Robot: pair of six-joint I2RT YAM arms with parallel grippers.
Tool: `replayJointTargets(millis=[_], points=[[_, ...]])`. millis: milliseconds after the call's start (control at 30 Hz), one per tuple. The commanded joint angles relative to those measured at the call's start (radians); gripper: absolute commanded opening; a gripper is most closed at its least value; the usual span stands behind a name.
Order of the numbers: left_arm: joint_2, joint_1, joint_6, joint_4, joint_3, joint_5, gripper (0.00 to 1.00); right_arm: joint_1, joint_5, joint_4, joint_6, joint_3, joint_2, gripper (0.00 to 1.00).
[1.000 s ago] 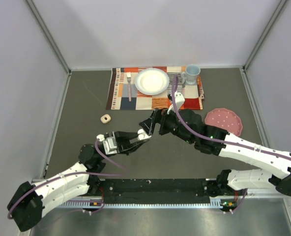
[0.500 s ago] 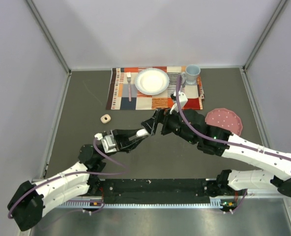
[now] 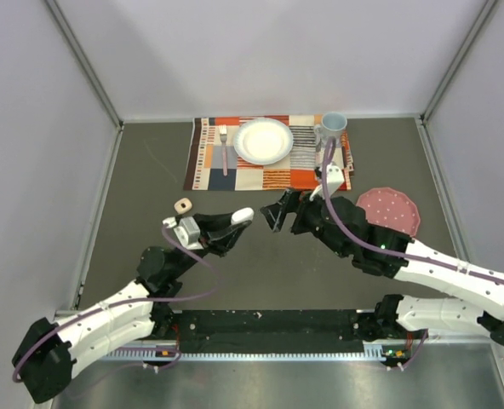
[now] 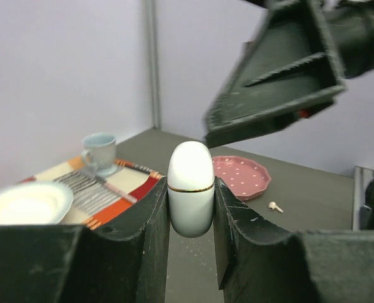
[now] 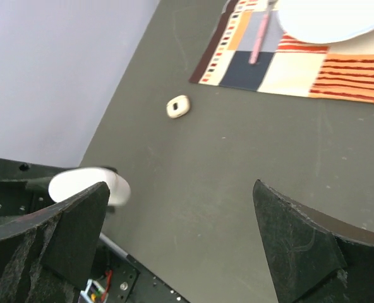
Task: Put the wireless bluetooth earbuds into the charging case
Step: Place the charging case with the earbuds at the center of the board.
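My left gripper [image 3: 237,218] is shut on a white oval charging case [image 4: 191,188] with a thin gold seam, lid closed, held upright above the table. The case also shows in the top view [image 3: 241,215] and, blurred, in the right wrist view [image 5: 89,185]. My right gripper [image 3: 277,212] is open and empty, just right of the case and apart from it; its jaws stand wide over bare table [image 5: 182,211]. One tiny white earbud [image 4: 275,206] lies on the table by the pink plate. In the top view the right arm hides it.
A striped placemat [image 3: 211,162] at the back holds a white plate [image 3: 263,141], a fork [image 3: 223,145] and a blue cup [image 3: 333,127]. A pink dotted plate [image 3: 388,209] sits at the right. A small beige rounded-square piece [image 3: 182,205] lies at the left.
The two grippers met at the case; now they are apart. My right gripper drew back to the right, and my left gripper moved left and back with the case.
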Motion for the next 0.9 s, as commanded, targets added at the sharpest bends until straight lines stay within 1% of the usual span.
replayJointTargets(millis=[0,67,100,167,233,300,333,367,400,433,500,533,633,700,733,867], points=[[-0.027,0.001,-0.066,-0.143,0.069,-0.191,0.0,-0.01,0.194,0.005,0.031,-0.066,-0.121,0.96],[-0.023,0.003,-0.075,-0.238,0.104,-0.195,0.0,-0.03,0.205,0.01,0.052,-0.109,-0.182,0.96],[-0.012,0.005,-0.08,-0.273,0.123,-0.195,0.0,-0.061,0.194,0.011,0.057,-0.124,-0.201,0.96],[0.04,0.011,-0.108,-0.325,0.165,-0.199,0.0,-0.085,0.174,0.015,0.067,-0.163,-0.25,0.96],[0.113,0.023,-0.146,-0.324,0.187,-0.188,0.0,-0.113,0.173,0.015,0.083,-0.198,-0.282,0.96],[0.175,0.032,-0.218,-0.318,0.23,-0.162,0.0,-0.13,0.148,0.015,0.084,-0.212,-0.314,0.96],[0.246,0.043,-0.241,-0.319,0.25,-0.153,0.0,-0.145,0.115,0.013,0.08,-0.218,-0.321,0.96],[0.284,0.044,-0.29,-0.318,0.282,-0.139,0.0,-0.15,0.099,0.011,0.074,-0.22,-0.324,0.96],[0.32,0.044,-0.31,-0.3,0.297,-0.127,0.0,-0.153,0.09,0.004,0.063,-0.218,-0.328,0.96],[0.391,0.047,-0.354,-0.287,0.31,-0.117,0.0,-0.158,0.073,-0.001,0.058,-0.215,-0.328,0.96],[0.46,0.047,-0.411,-0.234,0.339,-0.105,0.0,-0.161,0.064,-0.015,0.041,-0.207,-0.324,0.96],[0.52,0.048,-0.471,-0.217,0.354,-0.111,0.0,-0.162,0.055,-0.018,0.038,-0.201,-0.322,0.96],[0.625,0.049,-0.548,-0.171,0.383,-0.11,0.0,-0.164,0.05,-0.041,0.041,-0.195,-0.321,0.97],[0.701,0.051,-0.569,-0.148,0.402,-0.093,0.0,-0.168,0.052,-0.05,0.049,-0.192,-0.327,0.97],[0.725,0.051,-0.614,-0.135,0.419,-0.094,0.0,-0.168,0.05,-0.051,0.047,-0.194,-0.336,0.97],[0.845,0.052,-0.709,-0.071,0.448,-0.09,0.0,-0.178,0.062,-0.054,0.031,-0.197,-0.36,0.97]])
